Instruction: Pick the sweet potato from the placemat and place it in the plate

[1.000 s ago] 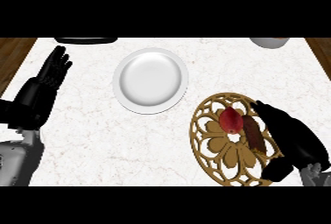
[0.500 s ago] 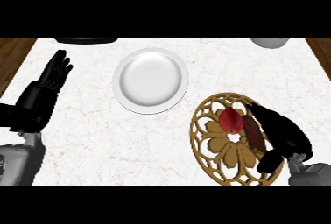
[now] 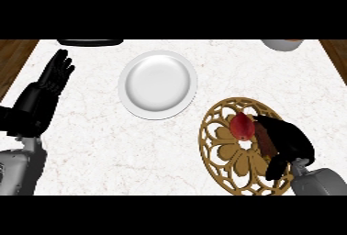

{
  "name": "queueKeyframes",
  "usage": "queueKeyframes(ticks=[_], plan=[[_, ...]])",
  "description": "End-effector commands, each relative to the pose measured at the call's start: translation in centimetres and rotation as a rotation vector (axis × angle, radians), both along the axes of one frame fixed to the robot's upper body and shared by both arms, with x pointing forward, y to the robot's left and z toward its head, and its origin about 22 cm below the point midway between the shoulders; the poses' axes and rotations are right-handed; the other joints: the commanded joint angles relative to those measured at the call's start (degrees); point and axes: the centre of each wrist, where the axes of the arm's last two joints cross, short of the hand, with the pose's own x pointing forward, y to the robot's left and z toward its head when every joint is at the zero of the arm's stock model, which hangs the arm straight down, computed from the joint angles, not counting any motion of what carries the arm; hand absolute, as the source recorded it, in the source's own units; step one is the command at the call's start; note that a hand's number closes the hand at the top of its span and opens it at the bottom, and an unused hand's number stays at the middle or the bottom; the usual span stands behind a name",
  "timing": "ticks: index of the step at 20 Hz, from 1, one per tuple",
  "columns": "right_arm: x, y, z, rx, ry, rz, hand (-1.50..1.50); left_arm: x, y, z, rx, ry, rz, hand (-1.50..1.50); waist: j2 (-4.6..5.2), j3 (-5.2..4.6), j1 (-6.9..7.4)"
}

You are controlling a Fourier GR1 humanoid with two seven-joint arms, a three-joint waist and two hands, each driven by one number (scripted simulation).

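The white marble counter point(image 3: 102, 151) fills the view, with wood showing at its far left and right edges; on it, at about five o'clock, lies the round gold openwork placemat point(image 3: 234, 160), and at about eleven o'clock from the mat, well apart from it, the white plate point(image 3: 159, 84) with nothing on it; the right hand point(image 3: 284, 142) lies over the mat's right half, fingers curled beside the sweet potato point(image 3: 242, 126), which sits just right of the mat's middle, brown, at the hand's nine o'clock; whether the fingers already pinch it I cannot tell, though they seem to be closing on it; the left hand point(image 3: 51, 80) rests at nine o'clock near the counter's left edge, fingers straight and up.

The step in hand looks like the grasp itself; the next move calls for a secure hold, a lift off the mat, then a carry toward eleven o'clock to the plate.

Bare marble lies between mat and plate; a dark dish point(image 3: 89, 42) and a pale bowl point(image 3: 281, 44) sit at the far edge, out of the path.
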Motion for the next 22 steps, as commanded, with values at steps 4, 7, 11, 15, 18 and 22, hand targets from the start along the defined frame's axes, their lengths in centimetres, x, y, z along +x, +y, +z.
queueKeyframes(ticks=[4,7,11,15,18,22], plan=[[1.3,-0.5,0.4,0.012,-0.251,0.056,1.5,0.8,-0.8,1.5,0.01,-0.008,0.006,0.0,0.09,0.14,-0.08],[0.7,-0.8,0.7,-0.011,-0.382,0.058,1.5,0.0,0.7,2.6,-0.006,0.006,-0.002,0.0,-0.05,0.14,-0.05],[-2.4,1.6,-2.3,-0.1,-0.269,-0.386,1.5,-0.4,1.0,0.5,0.006,0.017,0.049,0.0,-0.61,-0.07,-2.42],[-6.7,0.7,-5.3,-0.183,-0.135,-0.754,1.5,-1.4,2.5,-0.1,0.007,0.037,0.107,0.0,-1.77,-0.37,-6.21],[-8.0,4.6,-2.8,-0.19,-0.261,-0.846,1.5,-1.2,2.4,0.2,0.016,0.024,0.093,0.0,-1.41,-0.37,-5.01],[-9.6,11.5,1.9,-0.056,-0.378,-0.85,1.5,-0.7,1.5,0.2,0.002,0.016,0.054,0.0,-0.82,-0.25,-2.88]])
